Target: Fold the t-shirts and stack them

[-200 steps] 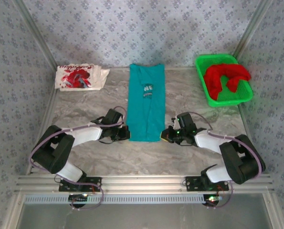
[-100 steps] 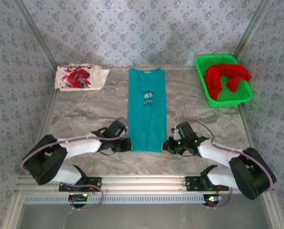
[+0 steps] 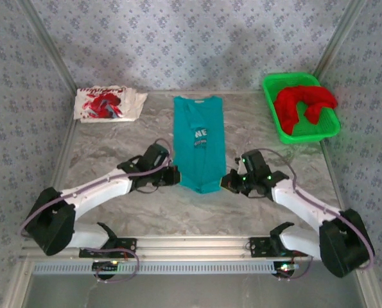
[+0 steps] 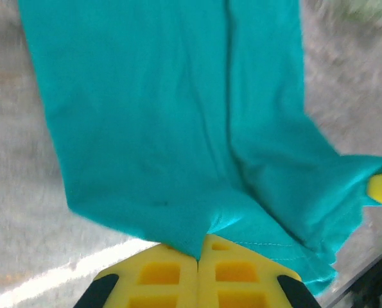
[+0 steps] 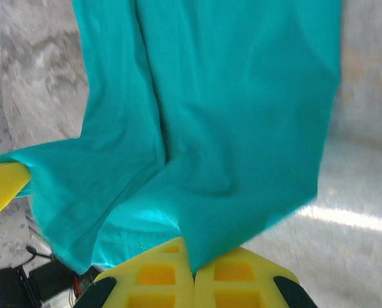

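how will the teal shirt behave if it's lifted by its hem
Likely floppy: the teal t-shirt drapes and creases between the left gripper and right gripper. Probably light, since two small pinches hold its hem. It should drag, not roll, across the marbled table.

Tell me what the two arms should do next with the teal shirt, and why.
The left tool and right tool are each shut on a near hem corner of the teal t-shirt, whose upper part lies flat on the table. So probably carry both corners toward the collar, folding it in half.
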`<state>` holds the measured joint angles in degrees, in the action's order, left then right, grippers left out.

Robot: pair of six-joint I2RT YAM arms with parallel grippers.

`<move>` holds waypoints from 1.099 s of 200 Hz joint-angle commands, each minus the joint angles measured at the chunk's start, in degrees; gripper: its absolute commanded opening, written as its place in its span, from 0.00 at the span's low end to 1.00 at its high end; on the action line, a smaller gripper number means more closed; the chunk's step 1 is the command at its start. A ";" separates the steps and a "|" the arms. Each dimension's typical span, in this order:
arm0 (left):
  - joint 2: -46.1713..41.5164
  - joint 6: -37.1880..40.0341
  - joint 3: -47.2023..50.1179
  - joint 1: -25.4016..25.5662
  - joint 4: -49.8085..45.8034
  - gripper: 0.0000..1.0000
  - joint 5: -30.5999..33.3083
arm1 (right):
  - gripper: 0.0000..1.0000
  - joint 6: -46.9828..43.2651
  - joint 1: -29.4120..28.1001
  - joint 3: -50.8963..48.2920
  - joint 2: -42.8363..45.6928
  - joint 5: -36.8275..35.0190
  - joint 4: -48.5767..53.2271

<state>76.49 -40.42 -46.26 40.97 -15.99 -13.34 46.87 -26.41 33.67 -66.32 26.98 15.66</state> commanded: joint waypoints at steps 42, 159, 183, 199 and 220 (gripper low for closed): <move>10.07 12.27 -14.22 -8.96 -5.46 0.00 -5.84 | 0.00 -12.19 8.20 20.45 -15.65 4.66 8.05; 35.24 22.74 -37.73 -16.35 -10.37 0.00 -6.24 | 0.00 -14.21 11.98 40.44 -40.32 2.40 4.82; 38.03 23.19 -40.56 -16.78 -11.41 0.00 -6.51 | 0.00 -14.00 12.64 42.15 -41.63 1.48 5.40; 39.01 23.39 -41.64 -17.10 -11.48 0.00 -6.14 | 0.00 -14.06 12.97 43.66 -42.88 1.16 6.02; 40.96 23.45 -44.39 -17.83 -11.86 0.19 -5.80 | 0.01 -13.48 13.69 45.62 -45.07 1.40 6.01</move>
<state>115.57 -18.48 -86.52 23.99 -25.93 -18.85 33.54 -13.63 75.90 -108.66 29.15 20.56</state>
